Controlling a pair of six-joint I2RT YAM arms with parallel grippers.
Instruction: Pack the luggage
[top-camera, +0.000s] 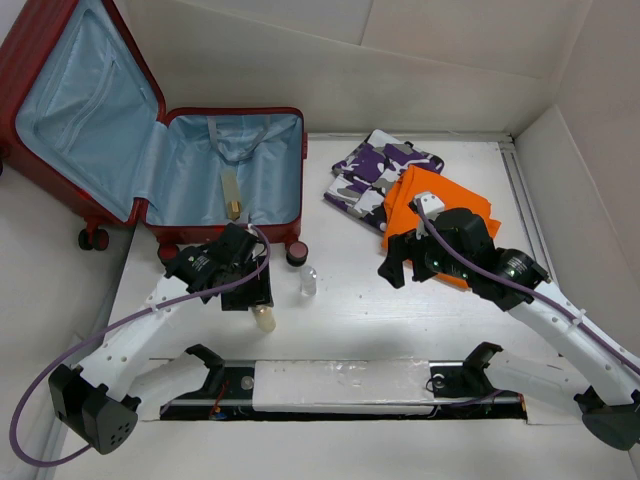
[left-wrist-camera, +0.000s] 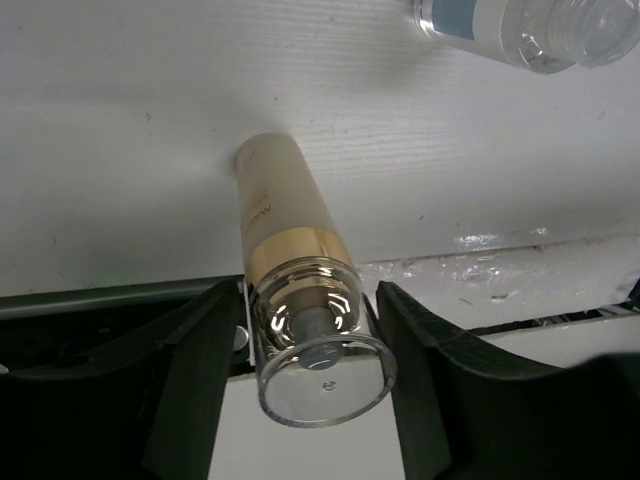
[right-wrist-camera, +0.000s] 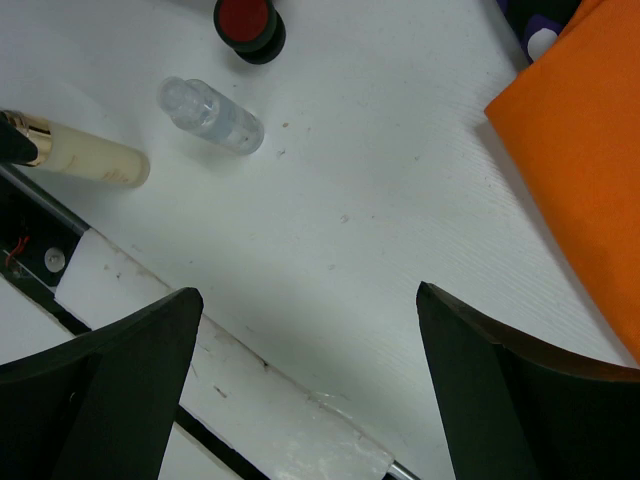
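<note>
The luggage (top-camera: 235, 170), a dark-red hard-shell suitcase with light blue lining, lies open at the far left, its lid propped against the wall. My left gripper (top-camera: 255, 300) stands in front of it, closing on the clear-capped top of a cream bottle with a gold band (left-wrist-camera: 285, 225); the bottle is tilted with its base on the table. My right gripper (top-camera: 395, 268) is open and empty above the table (right-wrist-camera: 310, 380), beside a folded orange cloth (top-camera: 440, 205). A purple camouflage cloth (top-camera: 385, 170) lies behind the orange one.
A small clear bottle (top-camera: 308, 282) and a dark jar with a red lid (top-camera: 296, 253) stand between the arms, near the suitcase's front edge. The table's (top-camera: 350, 320) near edge with the arm mounting rail (top-camera: 340, 385) is just below the left gripper.
</note>
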